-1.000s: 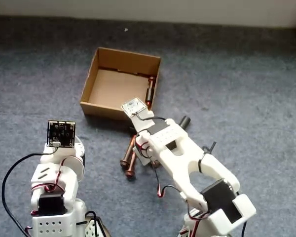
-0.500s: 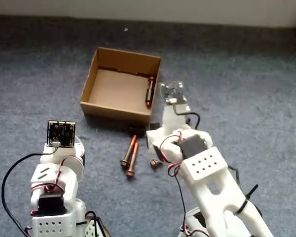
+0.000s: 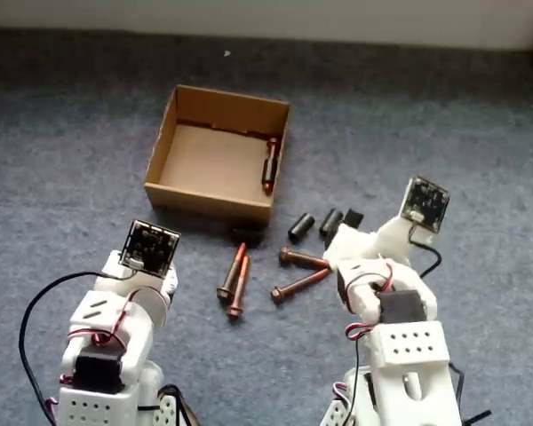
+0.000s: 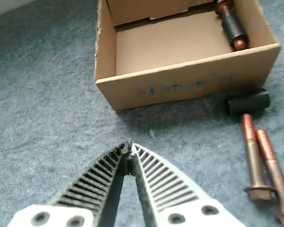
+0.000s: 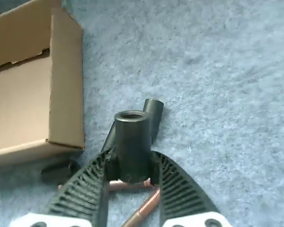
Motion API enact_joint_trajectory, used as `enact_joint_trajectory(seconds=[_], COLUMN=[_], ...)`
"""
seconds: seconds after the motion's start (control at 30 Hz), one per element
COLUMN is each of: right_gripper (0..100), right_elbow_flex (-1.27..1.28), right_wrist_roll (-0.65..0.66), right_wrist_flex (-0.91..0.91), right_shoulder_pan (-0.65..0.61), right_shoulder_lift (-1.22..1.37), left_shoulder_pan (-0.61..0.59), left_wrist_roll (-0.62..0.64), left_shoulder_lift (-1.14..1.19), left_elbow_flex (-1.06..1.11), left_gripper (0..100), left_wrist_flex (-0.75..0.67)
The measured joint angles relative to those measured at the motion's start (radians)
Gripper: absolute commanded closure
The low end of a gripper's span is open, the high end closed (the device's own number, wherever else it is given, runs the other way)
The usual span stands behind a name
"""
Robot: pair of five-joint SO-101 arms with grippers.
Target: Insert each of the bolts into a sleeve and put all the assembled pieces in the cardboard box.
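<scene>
The cardboard box (image 3: 179, 190) stands at the back, with one bolt-in-sleeve piece (image 3: 269, 164) along its right wall. My right gripper (image 5: 130, 176) is shut on a black sleeve (image 5: 131, 142), held upright just above the carpet to the right of the box. Two more sleeves (image 3: 300, 226) (image 3: 330, 221) lie beside it, and another sleeve (image 4: 248, 100) lies against the box's front wall. Two copper bolts (image 3: 234, 280) lie side by side in front of the box, and two more (image 3: 302, 259) (image 3: 298, 285) lie by the right arm. My left gripper (image 4: 129, 153) is shut and empty, low over the carpet in front of the box.
Grey carpet covers the whole floor. The left arm's base (image 3: 98, 355) and the right arm's base (image 3: 400, 355) stand at the near edge. A pale wall strip (image 3: 266, 13) runs along the back. Open carpet lies left and right of the box.
The right arm swung away from the box's front corner to the right and drew back, uncovering two bolts and two sleeves. The left arm's wrist shifted slightly to the right.
</scene>
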Motion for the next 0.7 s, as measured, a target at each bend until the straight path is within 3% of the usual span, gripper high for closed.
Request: enact_joint_trajectory(seconds=[0.23,0.4,0.7], right_gripper=[99.4,99.4,99.4], right_elbow_flex=[0.138,0.14,0.147], right_wrist_roll=[-0.009,-0.009,-0.009], right_wrist_flex=[-0.144,-0.153,-0.157], right_shoulder_pan=[0.051,0.057,0.057], right_shoulder_lift=[-0.048,-0.051,-0.051], left_shoulder_pan=[0.106,0.181,0.331], left_wrist_roll=[-0.018,-0.018,-0.015], left_shoulder_lift=[0.167,0.522,1.186], left_elbow_flex=[-0.175,-0.381,-0.721], left_gripper=[89,79,77], left_wrist_flex=[0.086,0.112,0.149])
